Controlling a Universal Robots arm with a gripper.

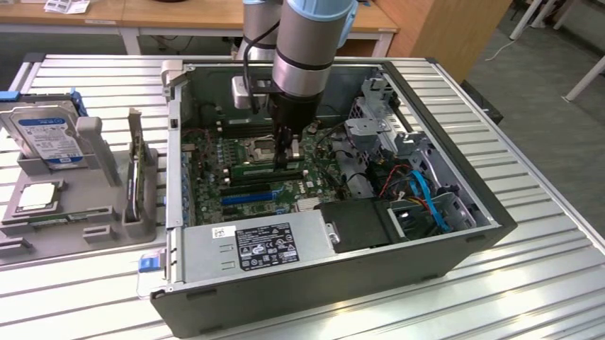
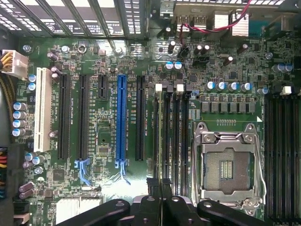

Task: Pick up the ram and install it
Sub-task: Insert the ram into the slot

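1 claw [image 1: 286, 159] inside computer case [image 1: 312, 283] on ribbed metal table [image 1: 539, 212]; desks [image 1: 189, 13] behind.

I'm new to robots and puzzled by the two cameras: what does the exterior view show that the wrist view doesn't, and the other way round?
The exterior view adds the arm reaching down into the open computer case, and beside the case a grey tray with a hard drive and a silver CPU chip. The wrist view adds a close look at a white slot and a row of round capacitors. Both share the claw closed on the ram, the green motherboard, the empty CPU socket and a blue slot.
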